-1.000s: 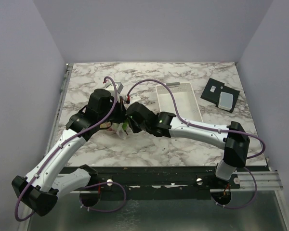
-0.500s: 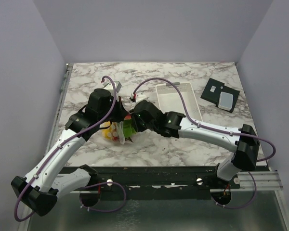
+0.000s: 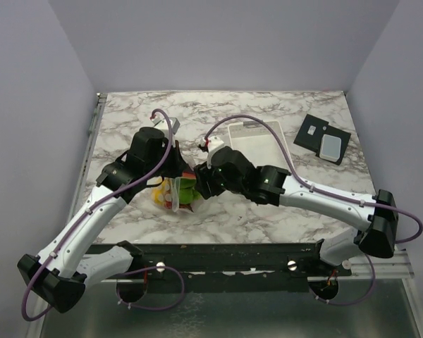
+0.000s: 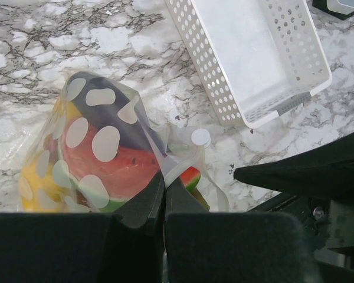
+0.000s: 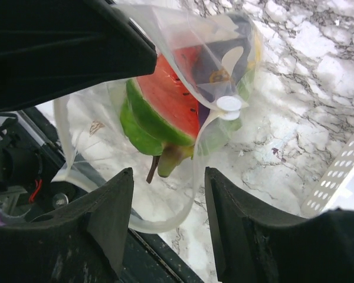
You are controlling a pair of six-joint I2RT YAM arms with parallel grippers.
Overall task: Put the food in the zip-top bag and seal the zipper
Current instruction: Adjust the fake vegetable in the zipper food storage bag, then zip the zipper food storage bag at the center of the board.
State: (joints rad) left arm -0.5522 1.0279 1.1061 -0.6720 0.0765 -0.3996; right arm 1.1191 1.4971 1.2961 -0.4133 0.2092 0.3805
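Note:
The zip-top bag (image 3: 172, 194) is clear with white dots and is full of food. Through it show a watermelon slice (image 4: 106, 166), a dark purple eggplant (image 4: 109, 112) and a yellow piece (image 4: 34, 184). My left gripper (image 4: 164, 184) is shut on the bag's mouth edge, holding the bag (image 4: 76, 127) up from the marble. My right gripper (image 5: 168, 177) is open just beside the mouth. The thick zipper strip (image 5: 192, 177) loops loosely between its fingers, ungripped. The watermelon slice (image 5: 165, 97) and a green piece (image 5: 135, 127) lie near the mouth.
A white perforated basket (image 3: 264, 146) stands just right of the bag, also in the left wrist view (image 4: 248, 56). A black flat object (image 3: 323, 139) lies at the back right. The table's near edge and the dark rail (image 3: 233, 250) run close below the bag.
My right gripper has opened and let go of the bag's mouth, and its arm has risen a little. The bag, still held by the left gripper, now hangs in plain view with its food showing.

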